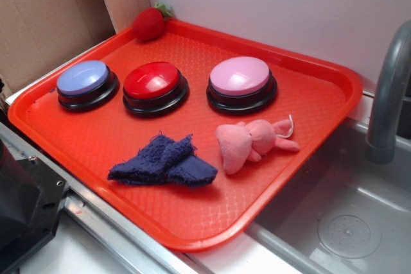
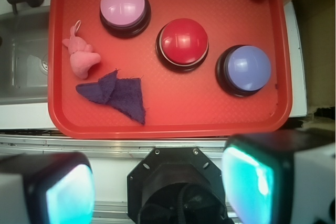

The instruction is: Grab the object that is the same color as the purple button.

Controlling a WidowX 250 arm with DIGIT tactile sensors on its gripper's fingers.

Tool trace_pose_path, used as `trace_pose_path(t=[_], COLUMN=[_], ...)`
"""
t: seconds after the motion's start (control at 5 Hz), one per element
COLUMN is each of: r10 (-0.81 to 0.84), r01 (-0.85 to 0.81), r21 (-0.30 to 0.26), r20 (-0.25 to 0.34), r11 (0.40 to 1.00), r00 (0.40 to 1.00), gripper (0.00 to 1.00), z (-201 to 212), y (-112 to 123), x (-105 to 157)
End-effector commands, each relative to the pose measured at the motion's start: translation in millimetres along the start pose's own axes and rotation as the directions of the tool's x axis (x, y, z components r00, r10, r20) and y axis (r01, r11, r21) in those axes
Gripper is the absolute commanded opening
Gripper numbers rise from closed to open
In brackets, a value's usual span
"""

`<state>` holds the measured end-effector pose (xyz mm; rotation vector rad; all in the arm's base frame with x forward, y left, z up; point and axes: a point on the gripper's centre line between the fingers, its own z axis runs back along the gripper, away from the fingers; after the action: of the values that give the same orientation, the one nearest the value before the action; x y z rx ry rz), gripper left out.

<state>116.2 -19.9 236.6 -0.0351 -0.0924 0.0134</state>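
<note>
The object, a dark navy-purple fuzzy rag (image 1: 164, 162) (image 2: 116, 94), lies crumpled near the front of the red tray (image 1: 308, 126). The purple button (image 1: 85, 81) (image 2: 245, 68), a lavender-blue dome on a black base, stands at the tray's left end in the exterior view. In the wrist view my gripper (image 2: 157, 187) hangs high above the tray's near side, over the black robot base. It is open: its two cyan pads stand far apart with nothing between them. It is well clear of the rag.
A red button (image 1: 154, 85) and a pink button (image 1: 241, 80) stand in a row with the purple one. A pink plush toy (image 1: 250, 142) lies right of the rag, a red strawberry (image 1: 149, 24) in the far corner. A grey sink (image 1: 347, 222) and faucet (image 1: 392, 81) border the tray's right.
</note>
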Motion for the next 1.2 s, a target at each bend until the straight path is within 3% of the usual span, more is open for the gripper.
trace_pose_path(t=[0.0, 0.2, 0.4, 0.6, 0.8, 1.0], r10=[0.0, -0.252, -0.478, -0.589, -0.679, -0.766], r01=[0.0, 0.25, 0.473, 0.579, 0.67, 0.77], r21=[0.0, 0.033, 0.068, 0.108, 0.108, 0.044], r20=[0.0, 0.061, 0.115, 0.117, 0.107, 0.157], r11=[1.0, 0.968, 0.878, 0.808, 0.734, 0.637], r00=[1.0, 0.966, 0.871, 0.8, 0.727, 0.624], gripper=[1.0, 1.0, 1.0, 1.0, 1.0, 1.0], z=[0.0, -9.9, -27.1, -56.6, -92.7, -130.4], y=[0.0, -28.7, -53.0, -71.3, -82.6, -90.7], x=[0.0, 8.2, 14.0, 24.2, 35.2, 42.1])
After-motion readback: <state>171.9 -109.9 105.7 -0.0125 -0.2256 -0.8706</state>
